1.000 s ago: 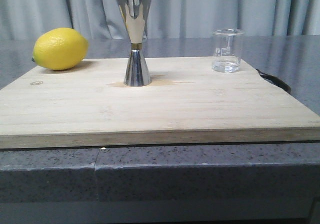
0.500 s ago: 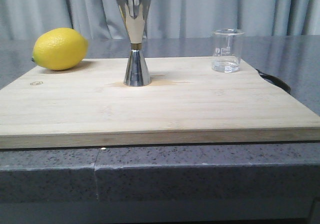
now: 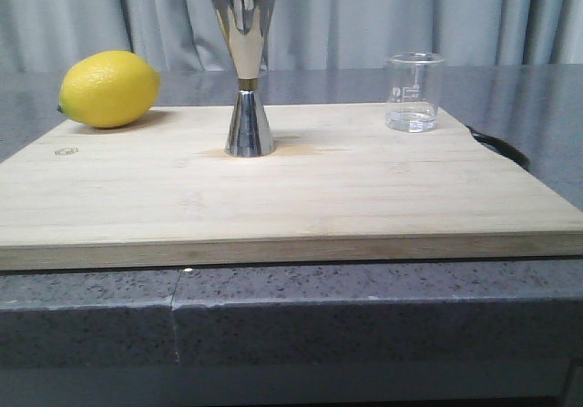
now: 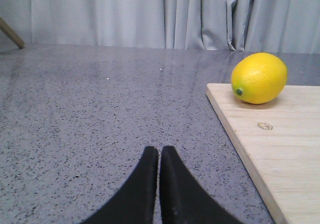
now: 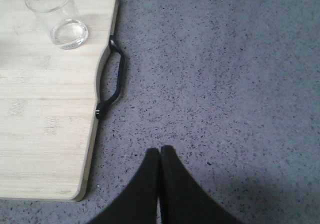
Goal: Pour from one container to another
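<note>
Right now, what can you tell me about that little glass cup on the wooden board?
The glass beaker is small, clear and round, with faint white marks printed on its side and a pouring lip. It stands upright near the wooden board's far right corner, close to the black handle. A little clear liquid seems to sit at the bottom. Nothing else touches it.

Ahead of me, pale grey curtains (image 3: 383, 15) hang in vertical folds across the full width of the background. The desk (image 3: 364, 316) has a dark grey speckled stone-like top, with a vertical seam visible in its front edge. Its surface carries a soft sheen from diffuse, even lighting. In my left wrist view, a slanted wooden bar (image 4: 10, 32) enters at the edge, in front of the curtains.
</note>
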Controlling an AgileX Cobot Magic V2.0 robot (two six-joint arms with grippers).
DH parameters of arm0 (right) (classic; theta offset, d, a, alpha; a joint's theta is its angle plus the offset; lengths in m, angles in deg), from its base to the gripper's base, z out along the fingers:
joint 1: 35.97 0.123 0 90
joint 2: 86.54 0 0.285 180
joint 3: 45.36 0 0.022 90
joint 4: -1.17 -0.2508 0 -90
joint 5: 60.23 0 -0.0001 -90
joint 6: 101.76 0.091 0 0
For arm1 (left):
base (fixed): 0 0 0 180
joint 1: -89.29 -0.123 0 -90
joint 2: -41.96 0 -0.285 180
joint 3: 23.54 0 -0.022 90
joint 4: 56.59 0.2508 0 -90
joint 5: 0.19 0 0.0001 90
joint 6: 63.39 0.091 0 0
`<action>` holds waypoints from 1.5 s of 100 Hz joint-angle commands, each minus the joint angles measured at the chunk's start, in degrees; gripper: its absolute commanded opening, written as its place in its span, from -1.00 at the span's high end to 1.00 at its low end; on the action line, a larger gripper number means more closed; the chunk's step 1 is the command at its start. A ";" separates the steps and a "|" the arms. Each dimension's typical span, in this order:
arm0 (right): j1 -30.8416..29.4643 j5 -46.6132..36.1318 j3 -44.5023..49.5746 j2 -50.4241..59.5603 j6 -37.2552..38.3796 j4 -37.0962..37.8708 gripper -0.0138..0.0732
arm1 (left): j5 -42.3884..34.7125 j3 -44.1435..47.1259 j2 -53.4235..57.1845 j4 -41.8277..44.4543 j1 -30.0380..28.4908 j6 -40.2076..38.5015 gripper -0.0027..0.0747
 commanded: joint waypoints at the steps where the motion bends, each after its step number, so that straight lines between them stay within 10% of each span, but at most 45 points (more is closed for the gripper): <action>1: -0.27 -3.21 -1.38 0.15 -0.13 1.75 0.83 | -5.32 0.76 1.67 0.23 -0.28 -0.61 0.98; 106: -0.72 -3.45 -0.84 1.46 -0.13 2.51 0.83 | -9.87 0.76 1.67 -5.92 -0.28 7.08 0.98; 150: -17.78 -29.15 21.80 29.56 0.18 -0.34 0.83 | -9.87 0.76 1.67 -5.92 -0.16 7.08 0.98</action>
